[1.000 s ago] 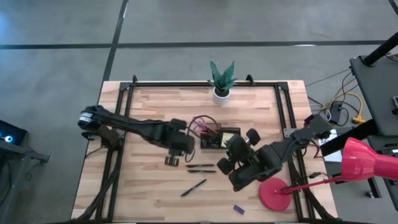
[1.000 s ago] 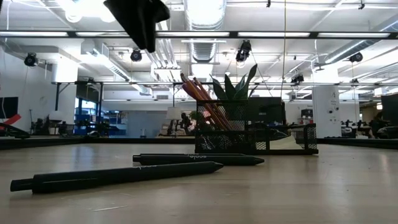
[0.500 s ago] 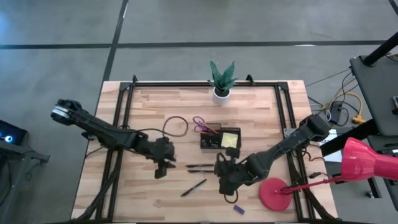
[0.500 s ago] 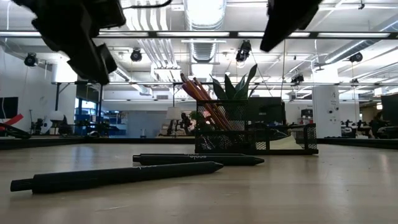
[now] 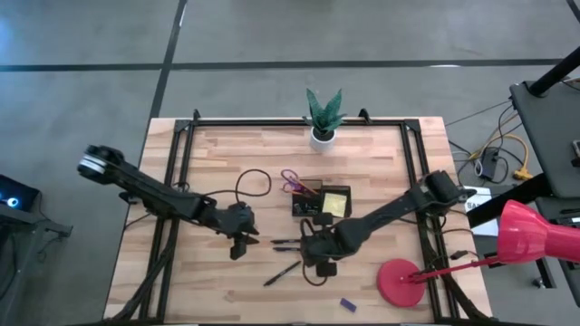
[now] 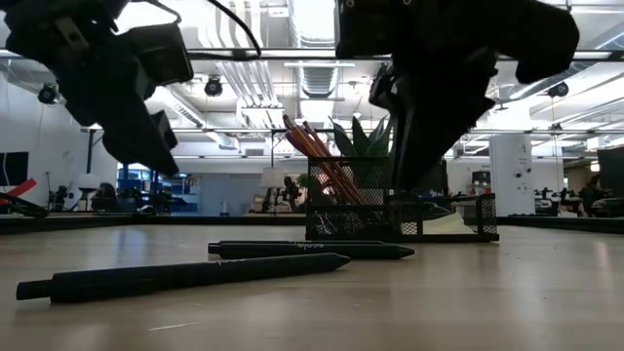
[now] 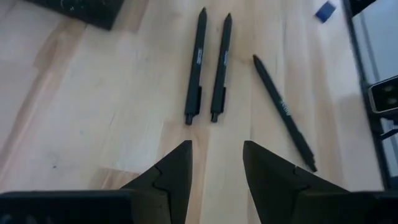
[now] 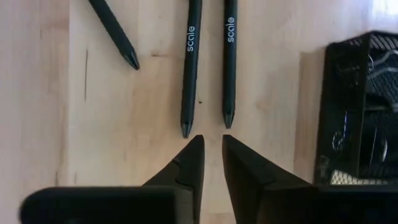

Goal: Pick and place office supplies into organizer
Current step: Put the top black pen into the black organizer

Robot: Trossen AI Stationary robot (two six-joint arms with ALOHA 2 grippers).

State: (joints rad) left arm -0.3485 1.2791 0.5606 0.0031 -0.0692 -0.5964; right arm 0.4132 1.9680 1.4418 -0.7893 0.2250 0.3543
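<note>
High view: right gripper hovers over two parallel black pens, just short of the black mesh organizer.

Right wrist view: jaws slightly parted, empty, pen tips directly ahead. Step: approach. Next: descend, centre on one pen.

Left wrist view: left gripper open, empty.

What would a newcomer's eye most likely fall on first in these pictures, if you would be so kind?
Probably the two dark arms meeting over the table's middle: the left gripper and the right gripper hover, both empty, at opposite ends of a pair of black pens lying side by side in front of the mesh organizer. Next, the red lamp at the table's right front corner and the green plant at the far edge.
</note>
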